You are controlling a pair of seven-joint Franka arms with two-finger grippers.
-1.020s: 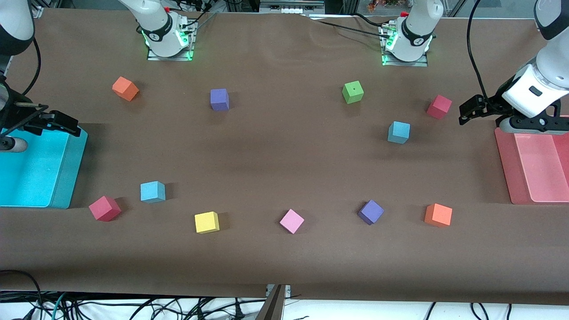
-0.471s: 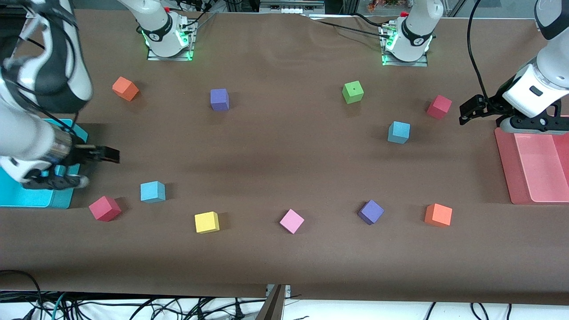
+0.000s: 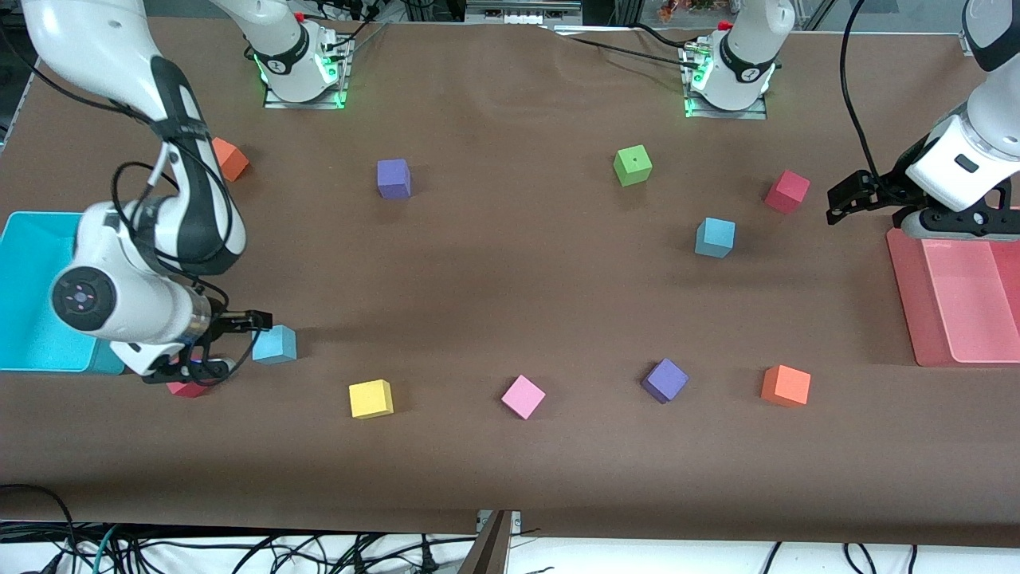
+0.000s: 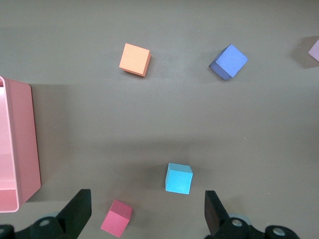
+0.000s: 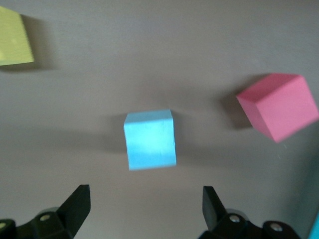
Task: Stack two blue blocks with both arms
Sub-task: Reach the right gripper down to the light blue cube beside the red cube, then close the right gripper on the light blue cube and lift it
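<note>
Two small sky-blue foam blocks on a brown table, not yet stacked. First blue block [image 3: 274, 344] resting flat, near the cyan bin [image 3: 32, 291], just beside a red block [image 3: 187, 389] and with a yellow block [image 3: 370, 399] nearby. Right gripper [image 3: 239, 343] coming down toward this block, fingers spread wide, holding nothing. Second blue block [image 3: 715, 237] well apart from the cyan bin, toward the left arm's end, near a second red block [image 3: 787, 191]. Left gripper [image 3: 846, 199] hovering by the pink tray [image 3: 904, 271], fingers spread, empty. Probably very light, soft and slightly squashy, not slippery; best pinched gently across two flat opposite faces, squared to the sides, midway up.
</note>
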